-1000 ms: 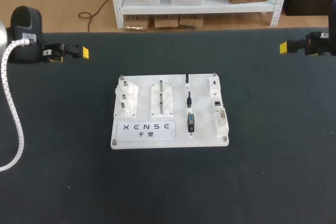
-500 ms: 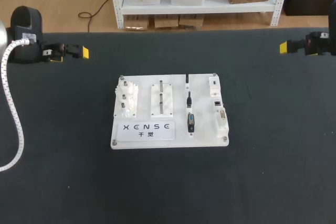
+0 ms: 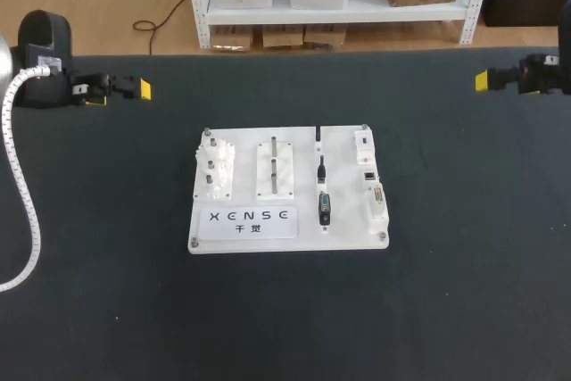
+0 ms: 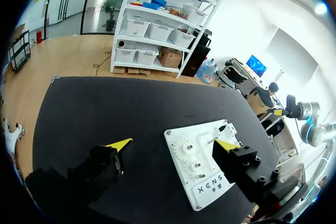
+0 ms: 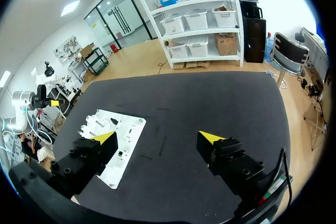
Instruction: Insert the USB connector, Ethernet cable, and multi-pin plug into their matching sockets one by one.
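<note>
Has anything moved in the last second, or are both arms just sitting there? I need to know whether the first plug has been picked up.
Nothing visibly changed. The left hand and right hand stay open and empty at the far corners of the table. No plug has been picked up, and the multi-pin plug lies untouched on the white board.

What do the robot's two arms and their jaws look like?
Both arms end in black, blocky jaws with bright yellow wedge-shaped tips. The left arm has a rounded black housing and a white ribbed cable. The right arm's gripper is black too.
</note>
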`<state>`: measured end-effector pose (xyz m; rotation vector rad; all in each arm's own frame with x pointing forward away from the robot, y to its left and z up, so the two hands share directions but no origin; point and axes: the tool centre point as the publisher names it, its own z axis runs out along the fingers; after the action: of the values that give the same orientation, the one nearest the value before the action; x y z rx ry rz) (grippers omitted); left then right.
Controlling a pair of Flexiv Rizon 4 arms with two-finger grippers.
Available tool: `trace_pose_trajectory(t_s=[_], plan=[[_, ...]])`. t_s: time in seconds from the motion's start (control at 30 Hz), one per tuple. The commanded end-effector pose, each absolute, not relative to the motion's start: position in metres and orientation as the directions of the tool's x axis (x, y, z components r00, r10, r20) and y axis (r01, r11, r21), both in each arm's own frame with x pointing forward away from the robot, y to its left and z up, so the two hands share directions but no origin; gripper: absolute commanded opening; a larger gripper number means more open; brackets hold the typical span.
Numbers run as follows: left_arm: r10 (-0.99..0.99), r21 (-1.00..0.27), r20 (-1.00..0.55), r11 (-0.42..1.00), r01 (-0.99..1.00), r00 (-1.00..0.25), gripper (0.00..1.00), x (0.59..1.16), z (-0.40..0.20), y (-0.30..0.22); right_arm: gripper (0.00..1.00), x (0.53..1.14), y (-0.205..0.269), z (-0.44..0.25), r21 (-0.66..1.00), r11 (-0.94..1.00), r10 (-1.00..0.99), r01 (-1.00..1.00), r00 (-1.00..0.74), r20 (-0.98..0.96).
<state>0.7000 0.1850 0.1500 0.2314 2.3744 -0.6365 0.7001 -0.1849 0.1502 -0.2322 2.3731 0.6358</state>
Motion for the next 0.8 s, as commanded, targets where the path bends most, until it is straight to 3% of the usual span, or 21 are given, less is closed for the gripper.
trace_pose_trajectory(t_s=[0.03,0.8], plan=[[0.000,-0.383,-0.642,0.866,0.321,-0.767,1.00,0.700,0.150,0.185,1.00,0.709,-0.168,0.154,0.325,0.896,-0.027,-0.304,-0.766,-0.642],[0.000,-0.383,-0.642,0.866,0.321,-0.767,1.00,0.700,0.150,0.185,1.00,0.718,-0.012,0.131,-0.002,0.966,-0.227,-0.260,-0.838,-0.496]])
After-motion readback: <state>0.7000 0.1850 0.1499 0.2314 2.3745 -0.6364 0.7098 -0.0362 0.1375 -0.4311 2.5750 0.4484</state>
